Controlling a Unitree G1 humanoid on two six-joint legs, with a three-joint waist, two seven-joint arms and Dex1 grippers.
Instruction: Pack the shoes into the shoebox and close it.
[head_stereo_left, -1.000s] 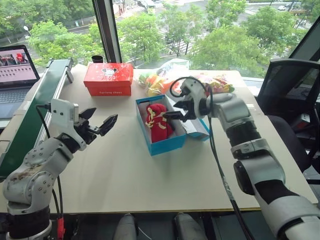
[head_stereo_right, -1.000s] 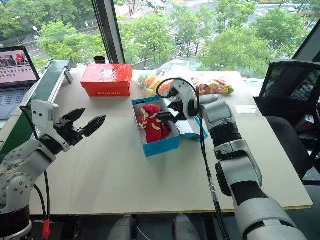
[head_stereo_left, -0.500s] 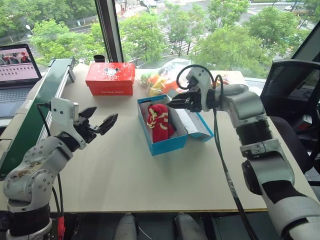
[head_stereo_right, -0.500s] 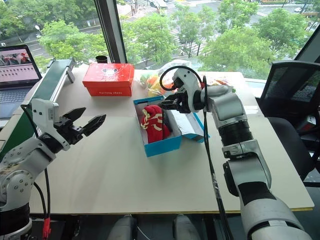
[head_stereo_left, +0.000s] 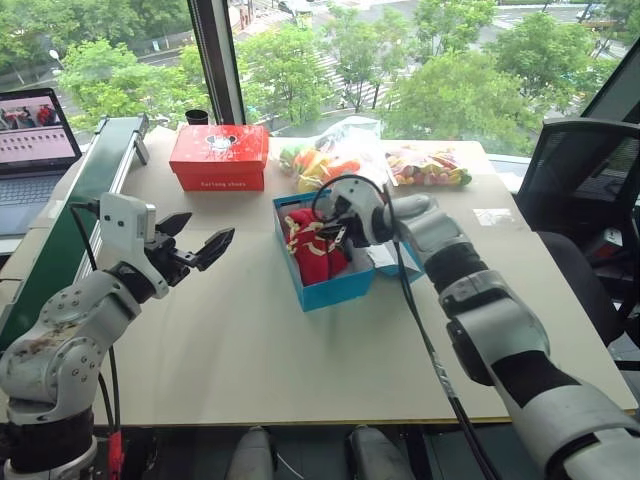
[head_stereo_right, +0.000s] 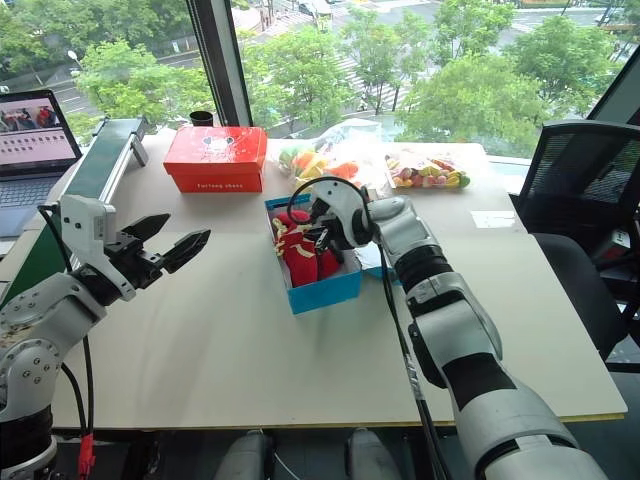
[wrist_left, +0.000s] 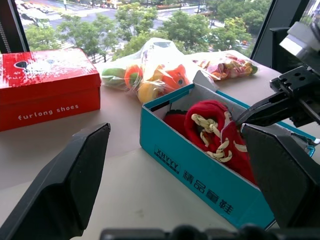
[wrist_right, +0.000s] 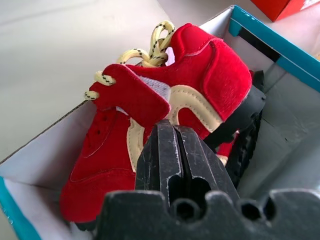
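Beige table set against a window with green trees beyond; shoebox, bright blue and white inside, sits open near the table's middle and serves as landmark; both red shoes lie inside it, yellow laces uppermost, soles toward the box's right wall; lid folded out flat on the box's right side; right gripper reaches in over that right wall, fingers pressed together with nothing between them, tips against or just above the upper shoe, contact not certain; in the right wrist view the closed fingers sit directly before the red upper of the shoes; left gripper hangs well to the left of the shoebox over bare table, jaws spread wide and empty, pointing toward the box; red box stands beyond the shoebox to its far left; clear bags of toys lie just behind the shoebox; laptop far left of it; black chair far right.
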